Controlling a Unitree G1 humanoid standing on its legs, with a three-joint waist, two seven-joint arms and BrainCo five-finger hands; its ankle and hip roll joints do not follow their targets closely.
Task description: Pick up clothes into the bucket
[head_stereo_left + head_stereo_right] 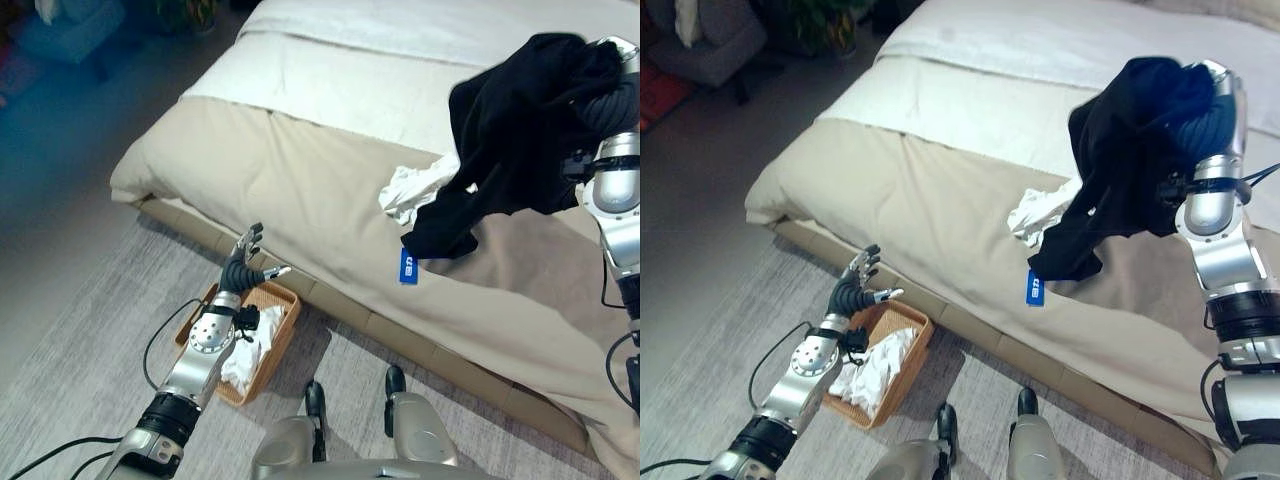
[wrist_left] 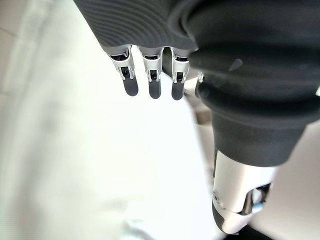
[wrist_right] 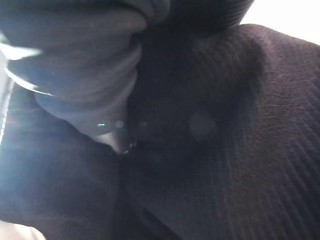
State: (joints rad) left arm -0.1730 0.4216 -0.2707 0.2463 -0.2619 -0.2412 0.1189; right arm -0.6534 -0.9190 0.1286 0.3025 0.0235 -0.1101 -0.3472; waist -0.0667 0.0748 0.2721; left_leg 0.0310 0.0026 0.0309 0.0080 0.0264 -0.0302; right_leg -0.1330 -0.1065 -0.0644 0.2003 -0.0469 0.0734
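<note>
On the left, the left hand [image 1: 242, 262] hovers with fingers spread and empty just above the one basket [image 1: 283, 322], which holds white cloth [image 1: 250, 350]. One white garment [image 1: 412, 186] lies on the bed [image 1: 300, 190]. Far right, one black garment [image 1: 515, 130] hangs draped over the raised right hand [image 1: 612, 90], well apart from the basket; those fingers are closed on it.

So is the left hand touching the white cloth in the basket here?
Apart. In the right eye view the left hand is open, held above the far rim of the basket, with bare weave between it and the white cloth.
</note>
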